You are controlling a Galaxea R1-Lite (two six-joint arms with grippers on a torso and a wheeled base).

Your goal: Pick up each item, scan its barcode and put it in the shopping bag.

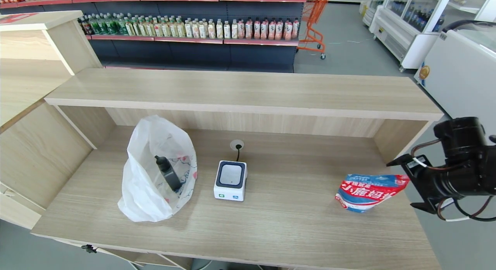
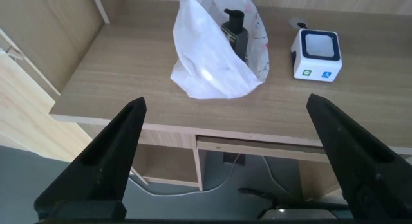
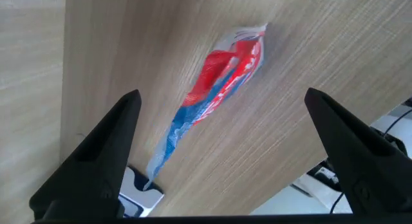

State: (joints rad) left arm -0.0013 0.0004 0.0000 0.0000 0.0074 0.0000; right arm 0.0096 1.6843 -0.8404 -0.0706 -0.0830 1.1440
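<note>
The red, white and blue soft plastic pouch (image 1: pixel 368 192) stands on its long edge near the right edge of the wooden table (image 1: pixel 294 223), and the right claw (image 3: pixel 222 95) hangs above it, spread wide and empty. Mid-table sits the white box scanner (image 1: pixel 230 180) with a dark window, and toward the left edge the white plastic shopping bag (image 1: pixel 147 192) holds a dark pump bottle (image 1: pixel 167 173). The left claw (image 2: pixel 225 102), also wide open and empty, hangs off the front edge.

red-blue pouch (image 1: pixel 366 192) lies right of the white scanner (image 1: pixel 230 180); plastic bag (image 1: pixel 141 194) (dark bottle (image 1: pixel 168 175) inside) left.
</note>
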